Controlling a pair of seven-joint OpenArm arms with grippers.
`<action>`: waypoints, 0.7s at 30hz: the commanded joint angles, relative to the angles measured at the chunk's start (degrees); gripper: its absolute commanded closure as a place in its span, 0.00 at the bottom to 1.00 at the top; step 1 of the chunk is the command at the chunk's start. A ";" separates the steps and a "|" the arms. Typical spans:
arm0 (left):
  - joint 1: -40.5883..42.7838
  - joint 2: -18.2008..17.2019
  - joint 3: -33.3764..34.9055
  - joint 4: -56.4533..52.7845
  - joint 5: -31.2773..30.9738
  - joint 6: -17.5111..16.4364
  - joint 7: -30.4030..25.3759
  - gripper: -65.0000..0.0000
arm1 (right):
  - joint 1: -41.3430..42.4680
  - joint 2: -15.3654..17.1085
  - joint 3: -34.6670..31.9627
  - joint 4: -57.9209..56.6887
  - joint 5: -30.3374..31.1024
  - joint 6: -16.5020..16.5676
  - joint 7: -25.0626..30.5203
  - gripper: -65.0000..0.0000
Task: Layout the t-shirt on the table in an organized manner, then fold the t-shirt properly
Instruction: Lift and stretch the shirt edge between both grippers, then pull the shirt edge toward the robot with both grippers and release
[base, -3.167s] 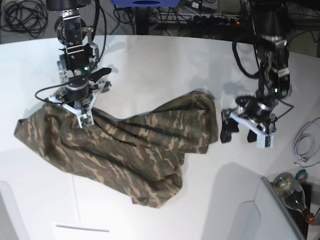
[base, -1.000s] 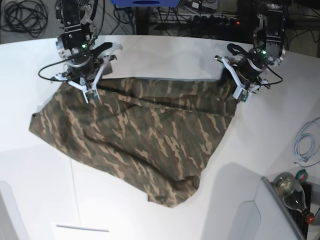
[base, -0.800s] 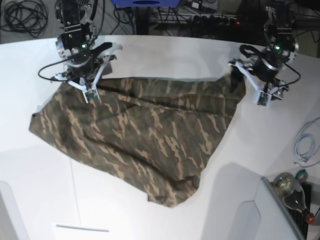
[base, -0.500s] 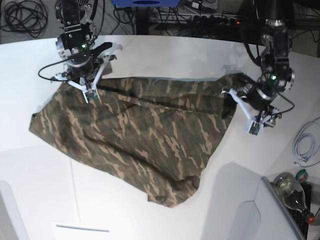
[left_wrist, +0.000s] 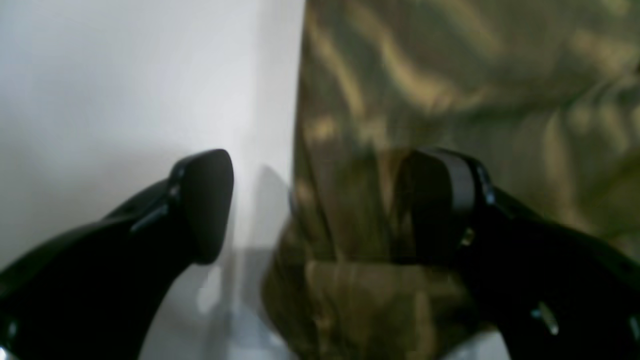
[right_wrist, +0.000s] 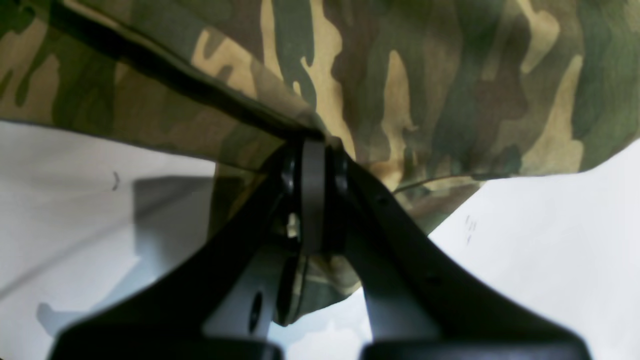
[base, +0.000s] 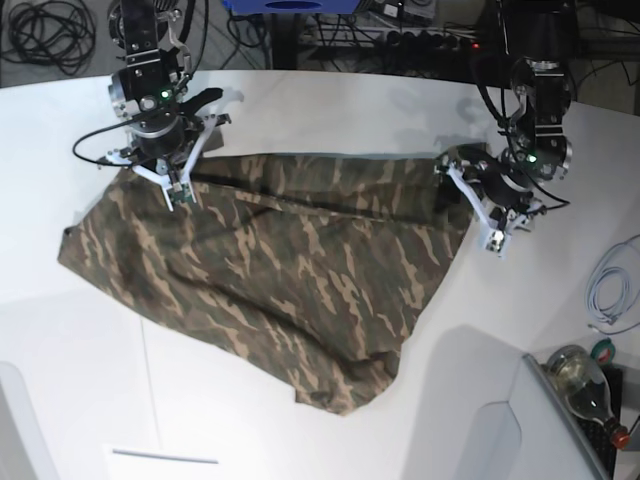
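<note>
The camouflage t-shirt (base: 290, 270) lies spread over the white table (base: 330, 110), with wrinkles and a loose lower corner toward the front. My right gripper (base: 175, 187) is shut on the shirt's far left corner; the right wrist view shows the pads pinched on a fold of cloth (right_wrist: 312, 165). My left gripper (base: 468, 208) is open at the shirt's right edge. In the left wrist view (left_wrist: 320, 205) one finger (left_wrist: 200, 200) is over bare table, the other (left_wrist: 440, 200) over the cloth (left_wrist: 450, 75). Neckband and label are hidden.
A coil of light cable (base: 610, 290) lies at the table's right edge. A bottle (base: 585, 385) and a grey panel (base: 555, 430) stand at the front right corner. Dark cables (base: 45, 35) lie on the floor behind the table.
My left gripper opened, let go of the shirt's right corner and swung down beside that edge. The corner now rests on the table. The right gripper kept its grip in place.
</note>
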 joint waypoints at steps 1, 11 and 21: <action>-1.11 -0.50 -0.23 1.22 -0.50 0.16 -1.22 0.22 | 0.26 -0.03 -0.09 1.10 0.03 -0.29 0.91 1.00; -1.11 0.29 -0.23 3.60 -0.50 -2.83 -1.22 0.63 | 0.26 -0.03 -0.18 0.75 0.03 -0.29 0.91 1.00; -1.20 0.64 -0.23 3.60 -0.50 -2.83 -1.22 1.00 | 0.26 -0.03 -0.18 0.75 0.03 -0.29 0.91 1.00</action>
